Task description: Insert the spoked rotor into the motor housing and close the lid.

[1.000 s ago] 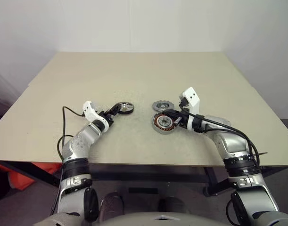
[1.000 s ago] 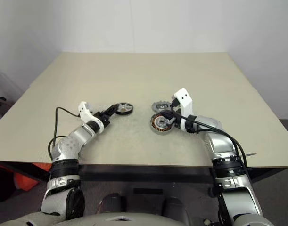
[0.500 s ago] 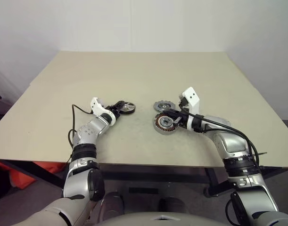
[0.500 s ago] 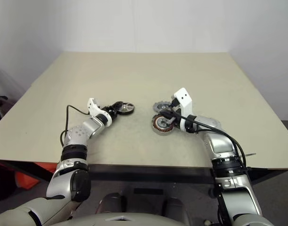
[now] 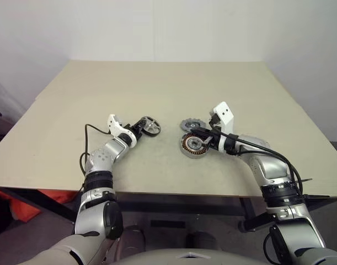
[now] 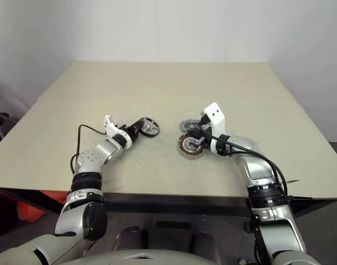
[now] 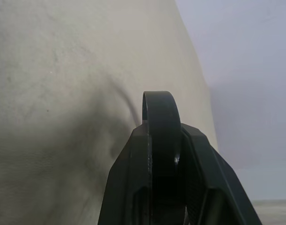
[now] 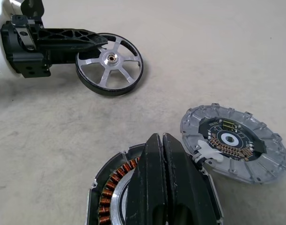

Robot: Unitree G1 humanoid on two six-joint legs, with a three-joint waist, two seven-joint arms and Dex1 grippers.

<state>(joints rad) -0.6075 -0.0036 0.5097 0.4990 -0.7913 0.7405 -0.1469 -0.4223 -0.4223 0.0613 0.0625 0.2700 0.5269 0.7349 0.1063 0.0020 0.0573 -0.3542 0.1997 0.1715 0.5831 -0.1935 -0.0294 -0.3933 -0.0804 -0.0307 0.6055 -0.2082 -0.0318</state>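
Left eye view: left arm reaches forward and inward over the table, its left tool closed on the rim of the spoked rotor, which sits tilted, one edge raised off the surface (right wrist view shows six spokes around a silver hub). Right arm is bent inward, its right tool fully shut, fingers pressed together over the back-right rim of the motor housing; whether it pinches the rim cannot be told. Housing lies flat on the table, copper windings up. Just behind it, touching or nearly so, lies the toothed lid. Count: one rotor, one housing, one lid, two tools.
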